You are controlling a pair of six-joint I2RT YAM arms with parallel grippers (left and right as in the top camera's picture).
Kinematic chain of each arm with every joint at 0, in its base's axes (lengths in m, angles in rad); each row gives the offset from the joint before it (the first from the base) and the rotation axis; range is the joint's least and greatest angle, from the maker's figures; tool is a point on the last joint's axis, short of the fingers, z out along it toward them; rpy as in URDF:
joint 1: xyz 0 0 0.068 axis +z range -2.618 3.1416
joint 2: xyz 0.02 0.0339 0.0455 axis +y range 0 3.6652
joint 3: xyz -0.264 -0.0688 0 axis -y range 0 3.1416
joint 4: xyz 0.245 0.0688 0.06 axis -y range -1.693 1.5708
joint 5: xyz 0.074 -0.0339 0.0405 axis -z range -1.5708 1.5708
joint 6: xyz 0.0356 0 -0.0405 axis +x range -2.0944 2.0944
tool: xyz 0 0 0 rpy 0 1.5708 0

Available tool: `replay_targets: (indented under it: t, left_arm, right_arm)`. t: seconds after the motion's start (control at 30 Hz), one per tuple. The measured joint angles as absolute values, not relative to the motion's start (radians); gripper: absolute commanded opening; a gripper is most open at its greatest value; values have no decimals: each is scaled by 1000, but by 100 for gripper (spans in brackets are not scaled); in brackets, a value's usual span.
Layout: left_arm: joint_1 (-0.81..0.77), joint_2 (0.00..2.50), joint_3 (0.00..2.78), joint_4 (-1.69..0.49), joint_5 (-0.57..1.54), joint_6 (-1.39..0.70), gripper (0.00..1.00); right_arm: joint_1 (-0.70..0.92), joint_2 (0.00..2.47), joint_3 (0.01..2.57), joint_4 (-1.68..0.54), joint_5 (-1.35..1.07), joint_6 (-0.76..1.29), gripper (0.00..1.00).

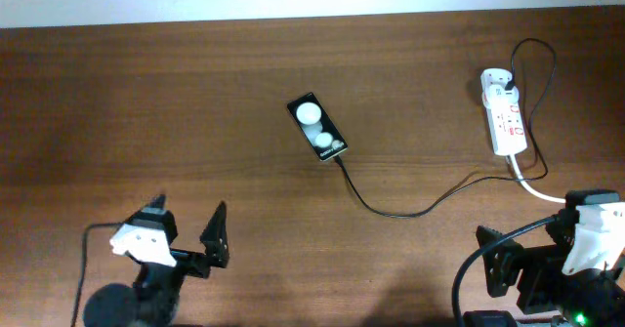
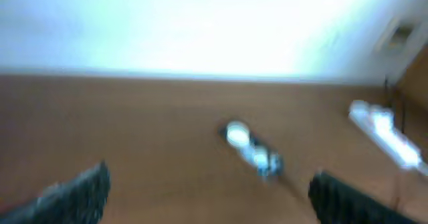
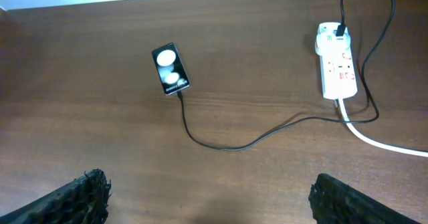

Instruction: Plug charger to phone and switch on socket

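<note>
The phone (image 1: 316,129) lies flat near the table's middle, with two white round shapes on its face. The charger (image 1: 391,213), a thin black cable, runs from the phone's lower end in a curve to a black plug in the socket (image 1: 504,112) at the far right. Its tip meets the phone's lower edge (image 3: 179,93). My left gripper (image 1: 186,227) is open and empty at the front left, far from the phone. My right gripper (image 1: 535,237) is open and empty at the front right, below the socket. The left wrist view is blurred but shows the phone (image 2: 251,147) and socket (image 2: 388,134).
The socket's thick white cord (image 3: 381,140) runs off to the right, crossing the black cable near the strip. The brown wooden table (image 1: 146,102) ends at a pale wall along the far edge.
</note>
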State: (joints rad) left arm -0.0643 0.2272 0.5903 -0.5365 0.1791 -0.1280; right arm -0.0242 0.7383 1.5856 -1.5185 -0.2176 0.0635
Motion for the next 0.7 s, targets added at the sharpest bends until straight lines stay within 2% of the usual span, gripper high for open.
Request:
replay_targets:
  t: [0.13,0.37,0.5,0.6,0.7]
  left_arm:
    - [-16,28,340,-334,190,-187,99]
    - [-14,12,46,244,108,-285,99]
    - [-14,10,15,136,62,-325,99]
    - [-14,11,10,-72,47,-338,99]
    - [-14,11,10,-72,47,-338,99]
  right_arm:
    - [-24,738,1586,-1519,-217,63,99]
    - [-24,738,1586,-1518,-218,63,99]
    - [-24,738,1586,-1518,-218,63,99]
    - [-24,738,1586,-1519,-218,63,99]
    - [-24,738,1586,-1518,-218,63,99]
